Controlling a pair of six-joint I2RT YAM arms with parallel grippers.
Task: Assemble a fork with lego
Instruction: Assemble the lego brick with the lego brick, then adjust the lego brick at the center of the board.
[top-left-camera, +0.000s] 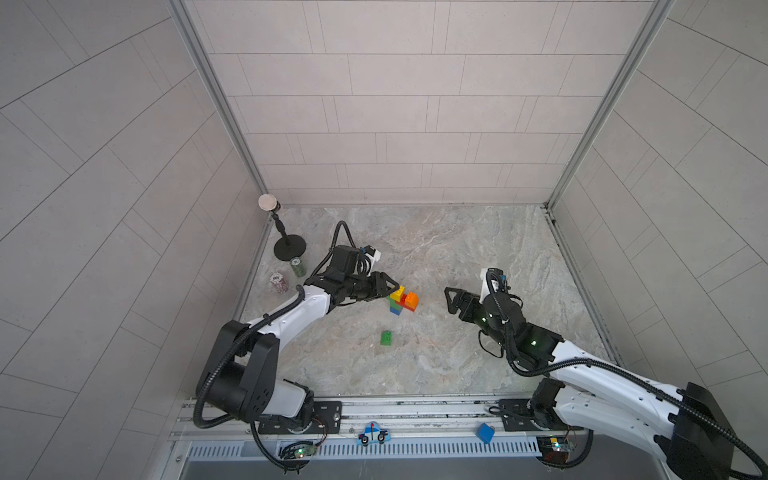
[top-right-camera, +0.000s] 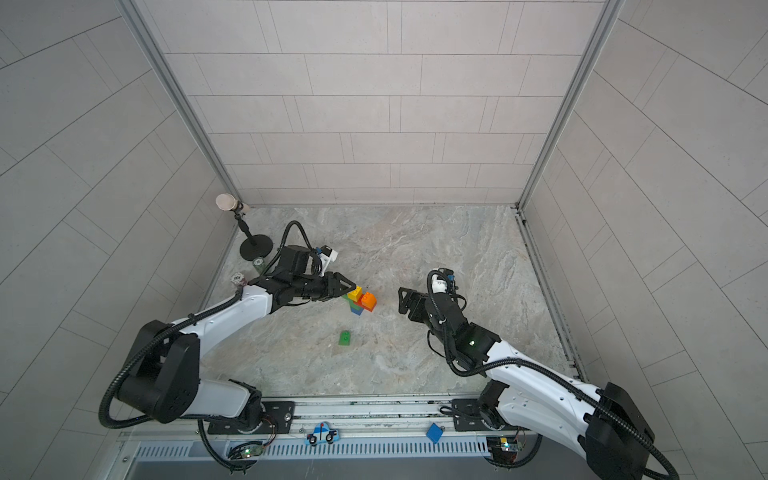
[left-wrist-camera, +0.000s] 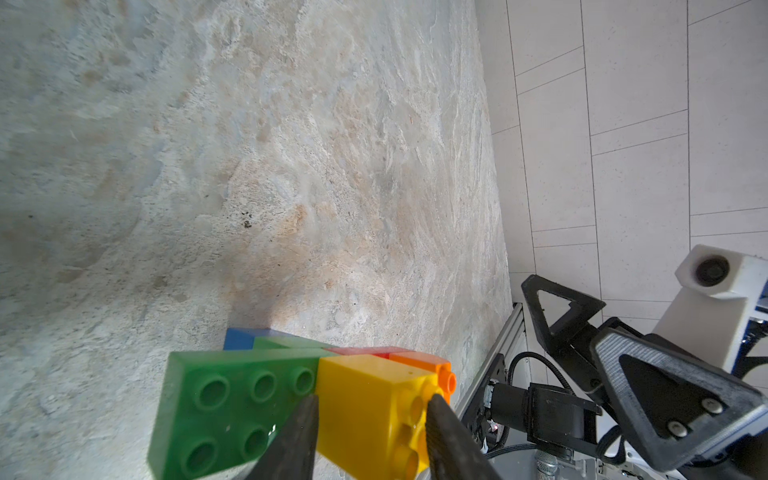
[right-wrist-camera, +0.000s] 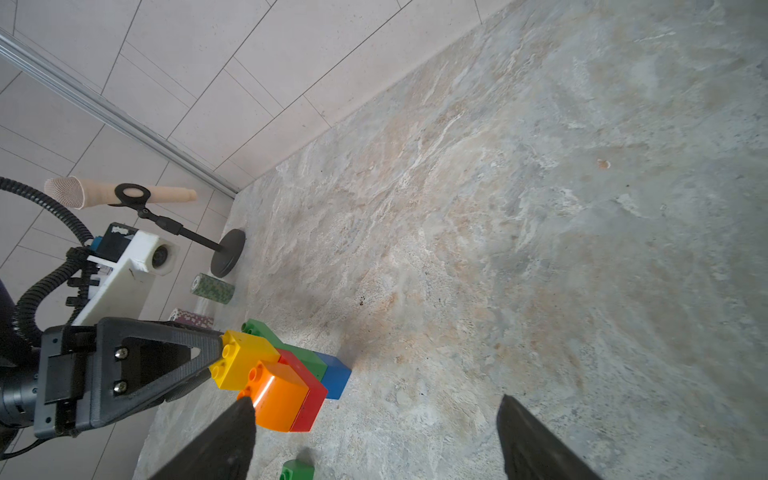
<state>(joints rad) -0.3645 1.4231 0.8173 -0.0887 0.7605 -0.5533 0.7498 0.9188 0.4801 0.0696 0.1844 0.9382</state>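
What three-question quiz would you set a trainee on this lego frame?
1. True or false: the right gripper is holding a brick.
2. How many bricks lie on the table apart from the partly built fork? A: none. B: one. C: three.
3. What colour is the brick that sits between the fingers of the left gripper?

Key
1. False. Its jaws stand wide open with nothing between them.
2. B. Only the small green brick lies apart.
3. Yellow. The yellow brick is one of the fork's prongs, beside the orange one.
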